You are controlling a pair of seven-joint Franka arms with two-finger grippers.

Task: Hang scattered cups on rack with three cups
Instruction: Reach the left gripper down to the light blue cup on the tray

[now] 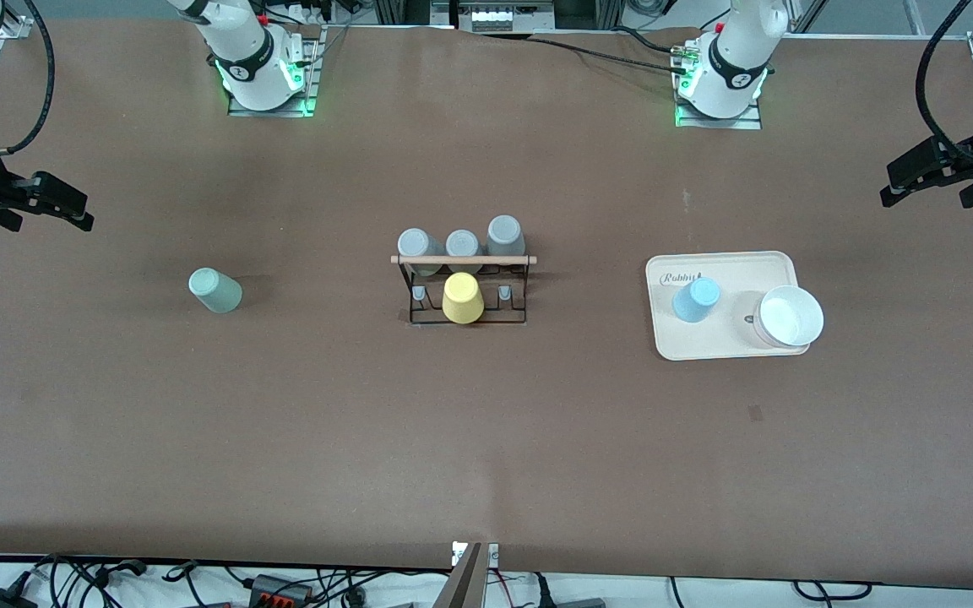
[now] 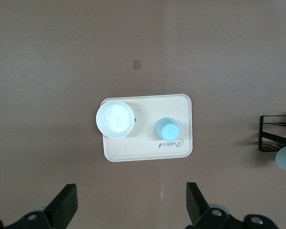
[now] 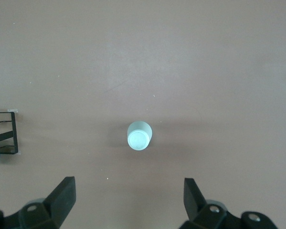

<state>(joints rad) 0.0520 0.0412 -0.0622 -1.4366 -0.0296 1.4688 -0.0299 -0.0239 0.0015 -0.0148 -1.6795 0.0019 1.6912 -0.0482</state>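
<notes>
A pale mint green cup (image 1: 215, 290) (image 3: 139, 135) stands upside down on the bare table toward the right arm's end. A light blue cup (image 1: 696, 299) (image 2: 167, 130) stands upside down on a beige tray (image 1: 731, 348). The black wire rack (image 1: 520, 291) with a wooden rod sits mid-table, carrying three grey cups (image 1: 462, 244) and a yellow cup (image 1: 462, 297). My left gripper (image 1: 924, 198) (image 2: 131, 188) hangs open and empty over the table's left-arm end. My right gripper (image 1: 49, 218) (image 3: 128, 182) hangs open and empty over the right-arm end.
A white bowl (image 1: 789, 317) (image 2: 114, 119) sits on the tray (image 2: 147, 151) beside the blue cup. A corner of the rack shows in both wrist views (image 2: 276, 138) (image 3: 4, 133). Wide bare brown tabletop (image 1: 486, 439) surrounds everything.
</notes>
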